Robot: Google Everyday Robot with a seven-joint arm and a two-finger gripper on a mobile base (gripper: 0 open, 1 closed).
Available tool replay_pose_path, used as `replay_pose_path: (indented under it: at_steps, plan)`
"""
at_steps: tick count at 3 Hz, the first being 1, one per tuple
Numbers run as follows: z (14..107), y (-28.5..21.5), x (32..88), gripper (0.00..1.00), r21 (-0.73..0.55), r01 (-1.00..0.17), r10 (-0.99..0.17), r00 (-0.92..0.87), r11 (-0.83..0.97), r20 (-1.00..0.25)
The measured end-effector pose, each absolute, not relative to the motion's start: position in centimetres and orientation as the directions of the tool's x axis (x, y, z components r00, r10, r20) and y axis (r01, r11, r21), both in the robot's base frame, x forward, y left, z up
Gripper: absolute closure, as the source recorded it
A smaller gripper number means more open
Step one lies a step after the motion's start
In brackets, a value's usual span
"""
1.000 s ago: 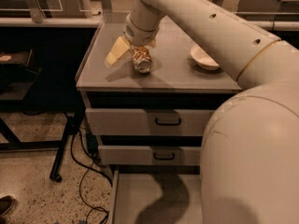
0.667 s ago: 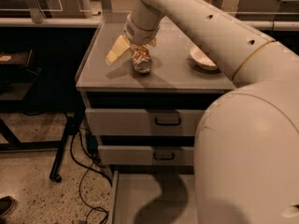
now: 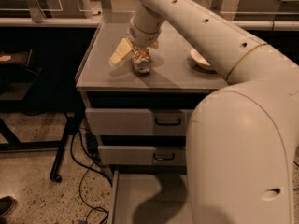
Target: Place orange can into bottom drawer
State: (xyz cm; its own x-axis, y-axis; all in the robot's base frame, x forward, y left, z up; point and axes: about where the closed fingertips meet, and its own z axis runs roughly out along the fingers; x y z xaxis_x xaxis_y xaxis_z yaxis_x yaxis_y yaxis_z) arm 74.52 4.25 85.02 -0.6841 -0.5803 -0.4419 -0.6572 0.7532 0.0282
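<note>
**Floor, left:** one black metal stand leg (image 3: 63,148) on a castor. A loose run of black cables (image 3: 83,181) lies on the speckled terrazzo floor (image 3: 28,176).

**Cabinet:** one grey metal three-drawer cabinet (image 3: 177,76) with a flat top.
- Upper drawers: two upper grey drawers (image 3: 131,122), both pushed in. Each carries one dark curved handle (image 3: 167,121), so two handles in all.
- Bottom drawer: one wide, shallow grey bottom drawer (image 3: 135,190), pulled out, with a plain bare floor crossed by the arm's shadow.

**Gripper:** one cream-yellow two-finger gripper (image 3: 137,50), lowered onto the left-centre of the cabinet top, directly over and around the can. It stands spread and does not yet clasp the can.

**Task item:** one small dented orange-gold drink can (image 3: 142,62). It lies tilted on the cabinet top under the gripper, with one shiny silver end towards the camera. The print on its side is too small to read.

**Bowl:** one cream round bowl (image 3: 201,59) on the right of the cabinet top, well apart from the can and partly hidden behind the arm.

**Arm:** one large white jointed robot arm (image 3: 233,139), filling the right side and reaching up and left to the gripper.
</note>
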Motion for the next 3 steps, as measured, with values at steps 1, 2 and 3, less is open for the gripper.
replay_pose_path:
  at_steps: [1,2,3]
  plan:
    - [85.02,4.26,74.52,0.26,0.028,-0.657,-0.580,-0.684,0.753,-0.442]
    - [85.02,4.26,74.52,0.51,0.028,-0.657,-0.580,-0.684,0.753,-0.442]
    - [85.01,4.26,74.52,0.73,0.028,-0.657,-0.580,-0.684,0.753,-0.442]
